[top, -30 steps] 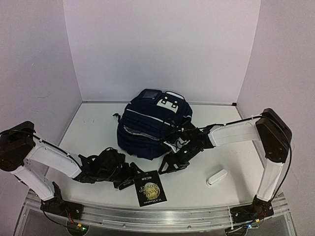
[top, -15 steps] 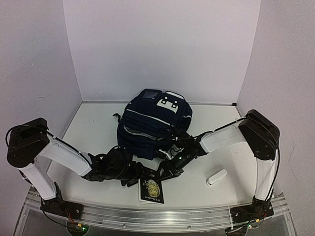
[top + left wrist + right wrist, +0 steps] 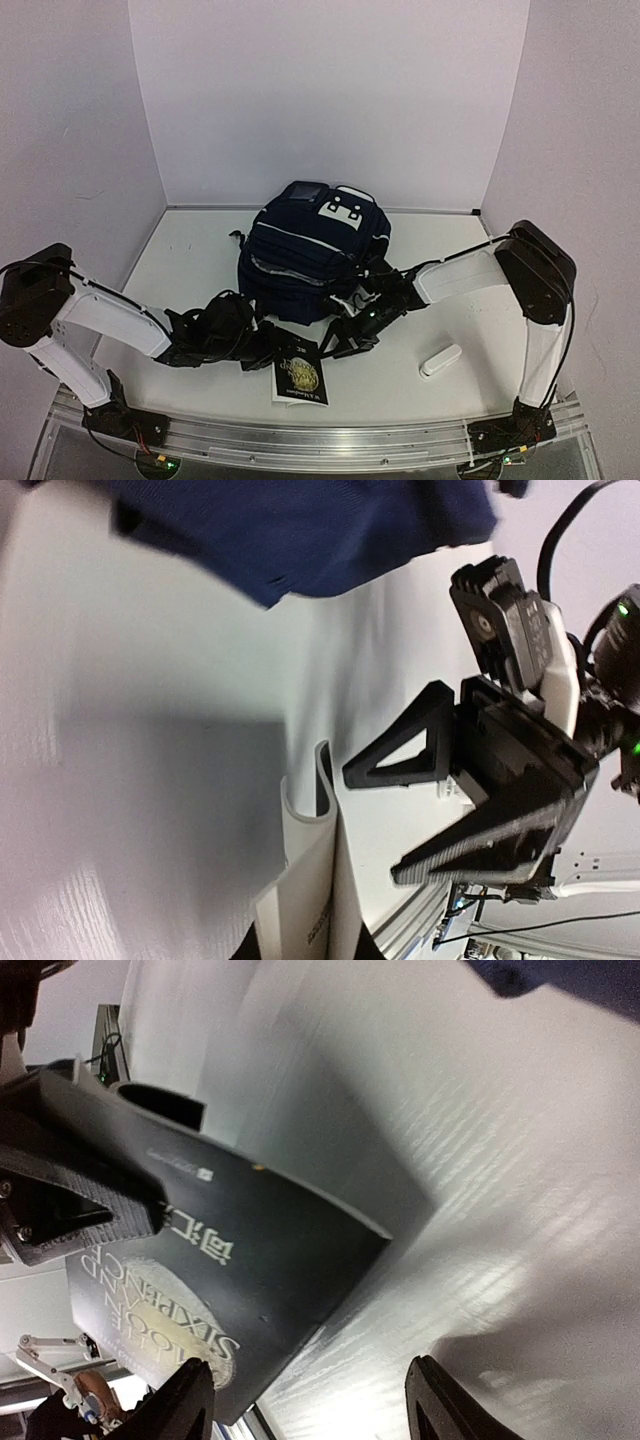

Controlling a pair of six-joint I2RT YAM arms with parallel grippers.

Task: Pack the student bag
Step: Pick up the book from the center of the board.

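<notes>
The student bag (image 3: 310, 252), a dark navy backpack with white patches, stands upright at mid-table; its fabric also shows in the left wrist view (image 3: 300, 530). In front of it lies a black book (image 3: 298, 372) with a gold disc on the cover. My left gripper (image 3: 268, 352) is shut on the book's left edge; the left wrist view shows the book (image 3: 305, 880) edge-on, its pale pages curling between the jaws of the left gripper (image 3: 305, 945). My right gripper (image 3: 345, 338) stands open just above the book's far right corner, the cover (image 3: 230, 1250) lying below the right gripper (image 3: 315, 1400).
A small white oblong object (image 3: 441, 360) lies on the table to the right of the book. The right gripper (image 3: 500, 780) fills the right side of the left wrist view, close to the book. White walls enclose the table on three sides.
My left gripper has closed on the book's left edge, and the book has shifted slightly left. The right gripper has stayed open near the book's far corner, moving only a little.
</notes>
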